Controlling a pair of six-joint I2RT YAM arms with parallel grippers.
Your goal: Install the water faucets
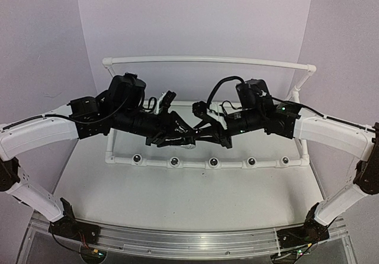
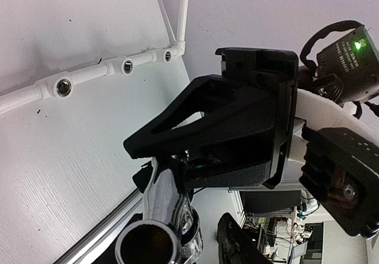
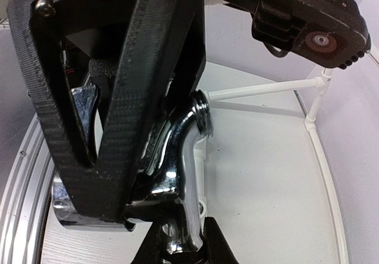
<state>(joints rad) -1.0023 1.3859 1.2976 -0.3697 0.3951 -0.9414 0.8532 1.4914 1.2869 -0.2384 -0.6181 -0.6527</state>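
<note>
- Right now the right hand (image 1: pixel 204 135) is squeezed tight on one of the water faucets (image 3: pixel 177 157), a shiny silver one.
- The faucet sits right against the inside of that hand's big black finger (image 3: pixel 142 68). Its ridged screw end (image 3: pixel 202 107) pokes out past the side of the finger.
- The left hand (image 1: pixel 169 135) is nose to nose with the right hand. So the faucet is up in the air between the two of them.
- The left hand's own camera shows the faucet's round open end (image 2: pixel 145 240) very close to it. I cannot tell if this hand is gripping the faucet or has let go.
- Below both hands, on the counter (image 1: pixel 177 199), lies the white pipe frame (image 1: pixel 195 164). Its front bar has five round sockets (image 1: pixel 213 161).
- All five sockets look empty, so no faucet is in yet.
- I think the step here is passing the faucet from one hand to the other, or getting a better hold on it, before it goes into a socket.
- Next, I think one hand needs a firm hold all by itself, and the other hand needs to back away.
- Then the screw end has to point at a socket below the hand, line up straight with the hole, go in, and most likely be turned.
- The faucet is smooth and shiny, so it could slip or tip if the hold is weak.
</note>
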